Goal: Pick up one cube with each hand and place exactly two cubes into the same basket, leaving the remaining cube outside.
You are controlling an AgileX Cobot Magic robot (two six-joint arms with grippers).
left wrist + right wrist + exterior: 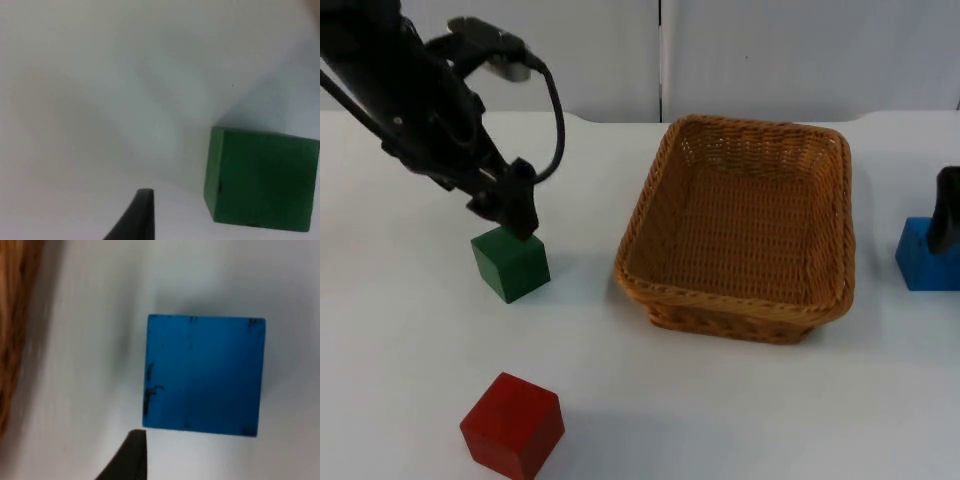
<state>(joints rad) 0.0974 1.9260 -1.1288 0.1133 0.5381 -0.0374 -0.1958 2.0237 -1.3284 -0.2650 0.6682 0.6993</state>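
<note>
I have the left gripper down at the back upper edge of the green cube, on the left part of the desk. From its wrist view the green cube sits off to one side of the one black fingertip I can make out, so the approach looks off-centre; these jaws are spread. Before I commit, I would slide that arm sideways until the cube sits squarely between the fingers, then go down on two flat opposite faces (not across a corner, since the block lies turned relative to the desk edge).

The right gripper is over the blue cube, just right of the wicker basket and apart from it. In its wrist view the blue cube lies beside the fingertip, with the basket wall off to one side. Again the jaws are spread. My judgement is that the same centring is needed here, and the lift should be straight up, high enough to pass the rim.

The red cube lies near the front of the desk, well apart from both arms; I would leave it there as the one that stays outside. Nothing is in the basket yet, so both grasps remain to be made.
</note>
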